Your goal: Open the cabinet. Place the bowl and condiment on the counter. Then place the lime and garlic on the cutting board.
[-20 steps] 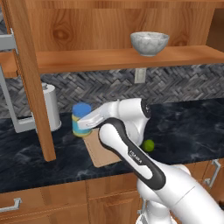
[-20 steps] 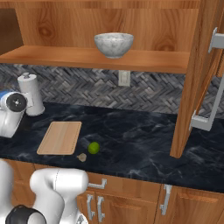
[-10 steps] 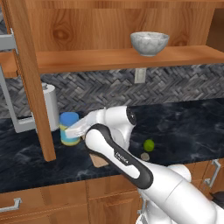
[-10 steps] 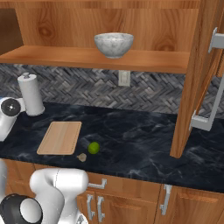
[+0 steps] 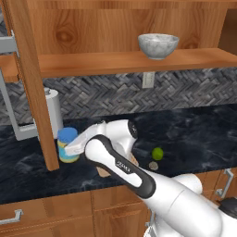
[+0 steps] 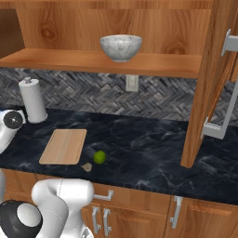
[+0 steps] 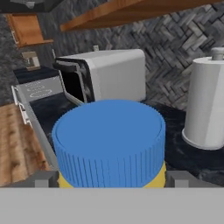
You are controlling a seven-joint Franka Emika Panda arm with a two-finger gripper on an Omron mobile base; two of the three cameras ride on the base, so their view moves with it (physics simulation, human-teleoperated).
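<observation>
A white paper-towel roll (image 6: 32, 100) is seen standing upright on a holder against the backsplash (image 6: 153, 98), which is laid in grey herringbone tile. A white wall outlet (image 6: 132, 83) is set into that tile just under the wooden shelf. Beyond the jar, in the hand view, a white toaster (image 7: 107, 74) with dark slots is shown.

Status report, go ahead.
Hand closed around jar, jar on counter beside towel roll. Bowl on cabinet shelf. Cabinet door close beside jar.
</observation>
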